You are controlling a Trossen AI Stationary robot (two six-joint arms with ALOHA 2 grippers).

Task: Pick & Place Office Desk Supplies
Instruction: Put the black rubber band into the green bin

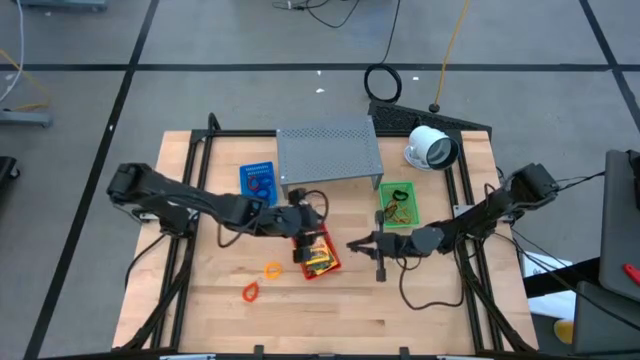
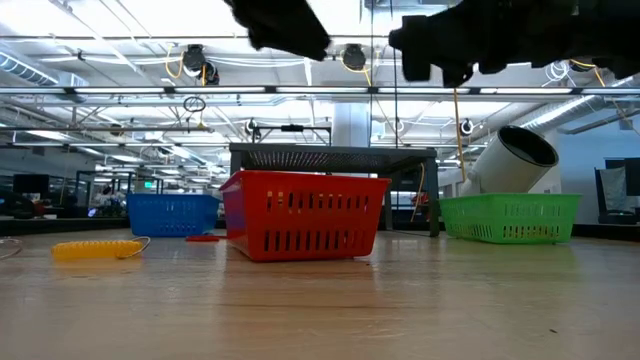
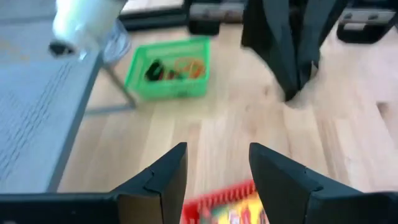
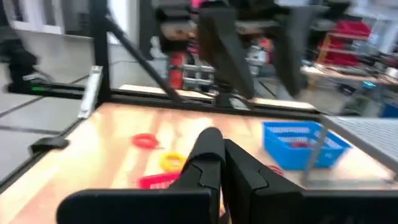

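Note:
A red basket (image 1: pixel 322 258) holding yellow packets (image 3: pixel 239 211) stands mid-table. My left gripper (image 3: pixel 217 152) hovers well above the basket, open, with nothing between its fingers. My right gripper (image 1: pixel 353 243) hangs to the right of the basket, clear of the table, pointing level toward the table's left edge; it is shut and empty (image 4: pixel 217 142). An orange loop (image 1: pixel 272 269) and a red-orange loop (image 1: pixel 251 292) lie flat on the wood near the front left. The green basket (image 1: pixel 397 203) holds orange bands and a black piece (image 3: pixel 155 70).
A grey perforated shelf (image 1: pixel 328 152) stands at the back centre. A blue basket (image 1: pixel 258 180) sits to its left, and a white mug lies to its right. Black frame rails (image 1: pixel 190 170) run along both table sides. Bare wood lies along the near edge.

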